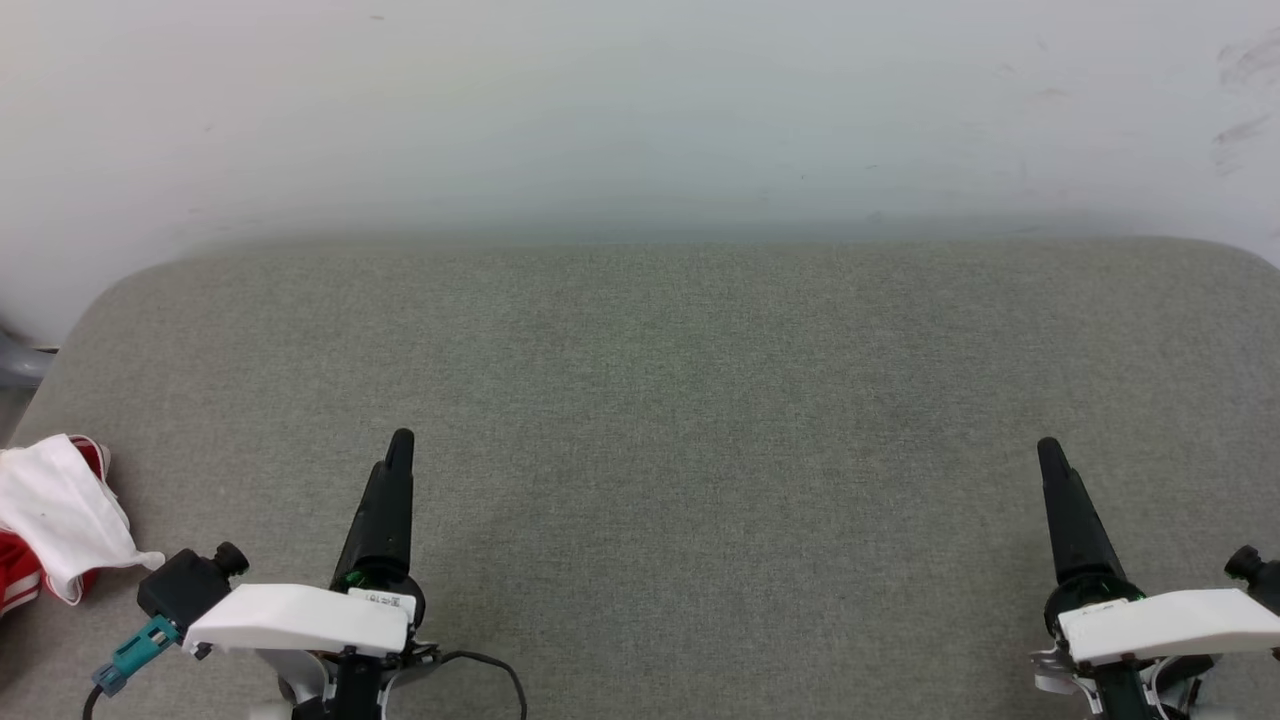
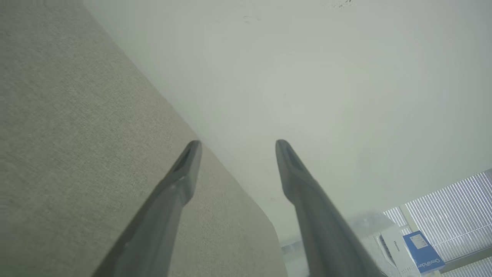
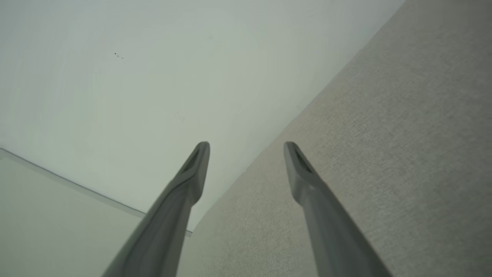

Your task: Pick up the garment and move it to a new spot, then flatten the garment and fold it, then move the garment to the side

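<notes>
- Left gripper point(image 2: 238, 144): the two dark fingers are spread wide, with nothing between them.
- Right gripper point(image 3: 246, 145): the fingers are spread equally wide and hold nothing.
- Both wrist views show the finger pairs over the grey fabric surface point(image 2: 77, 134), where it meets the pale wall point(image 3: 115, 77).
- The head view shows one dark finger per gripper, pointing up the frame, at the lower left and lower right. The wrist views give the spread.
- The left wrist view shows a blue-and-white box point(image 2: 423, 252) and window blinds point(image 2: 457, 207) beyond the end of the surface.
- The head view shows the garment point(image 1: 50, 520) lying on the surface at the far left edge of the frame. It is beside the left wrist and apart from the fingers.
- Garment condition: bunched, with white fabric draped over red. Red-and-white striped trim shows at its lower edge. The frame edge cuts part of it off.
</notes>
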Controlling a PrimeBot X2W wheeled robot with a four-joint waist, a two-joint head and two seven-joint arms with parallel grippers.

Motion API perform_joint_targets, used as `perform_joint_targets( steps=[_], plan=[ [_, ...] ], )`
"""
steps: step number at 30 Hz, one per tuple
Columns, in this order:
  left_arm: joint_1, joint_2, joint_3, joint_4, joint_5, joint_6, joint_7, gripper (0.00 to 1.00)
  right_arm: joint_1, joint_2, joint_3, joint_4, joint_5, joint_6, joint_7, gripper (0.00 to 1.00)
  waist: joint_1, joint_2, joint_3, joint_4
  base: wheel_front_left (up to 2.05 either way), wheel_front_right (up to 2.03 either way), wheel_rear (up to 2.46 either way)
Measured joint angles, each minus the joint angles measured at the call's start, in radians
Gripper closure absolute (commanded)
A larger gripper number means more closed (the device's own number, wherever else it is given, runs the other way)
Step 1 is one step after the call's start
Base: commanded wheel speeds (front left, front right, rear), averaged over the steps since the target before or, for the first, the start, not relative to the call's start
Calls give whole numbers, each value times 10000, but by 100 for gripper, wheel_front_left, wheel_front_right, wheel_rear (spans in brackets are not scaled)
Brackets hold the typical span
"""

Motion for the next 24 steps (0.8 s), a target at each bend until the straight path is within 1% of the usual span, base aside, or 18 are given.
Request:
perform_joint_targets(
  steps=[11,24],
  plan=[
    [73,2,-109,-151,2431,0,-345,0,83,21,12,-384,-2545,0,-224,0,0,0,-9,-2,0,0,0],
    [105,86,-337,-261,4759,0,-719,0,244,29,63,-807,-4769,2,-213,0,0,0,-1,6,0,0,0]
  ],
)
